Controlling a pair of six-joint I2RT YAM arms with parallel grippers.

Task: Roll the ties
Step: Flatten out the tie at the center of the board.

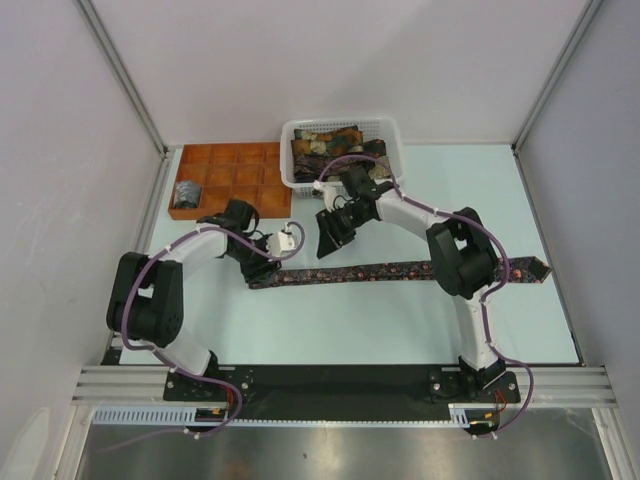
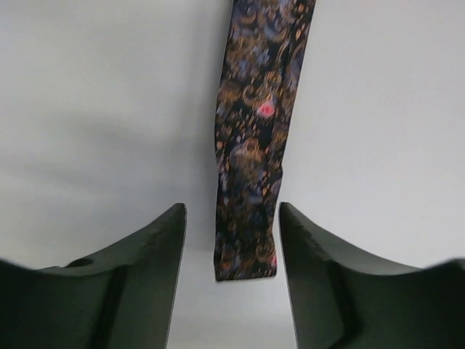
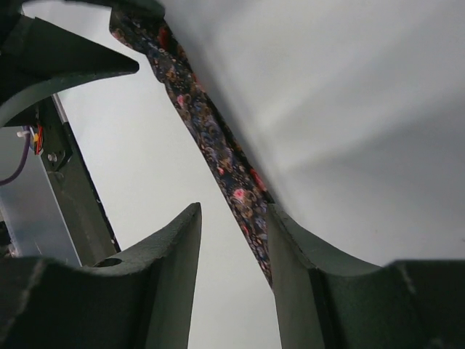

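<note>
A dark tie [image 1: 385, 270] with small pink-red marks lies flat across the table, its narrow end at the left and its pointed wide end at the right. My left gripper [image 1: 268, 262] is open, its jaws either side of the narrow end [image 2: 245, 247], not touching it. My right gripper [image 1: 328, 240] is open and empty, above the table just behind the tie; the tie [image 3: 211, 138] runs past its right finger. More folded ties [image 1: 338, 148] in green-gold-brown lie in the white mesh basket [image 1: 390, 132]. A rolled dark tie [image 1: 187, 192] sits in the orange tray [image 1: 230, 165].
The basket stands at the back centre, just behind my right arm. The orange compartment tray is at the back left beside the left wall post [image 1: 120, 70]. The table's near edge meets a metal rail [image 1: 340, 380].
</note>
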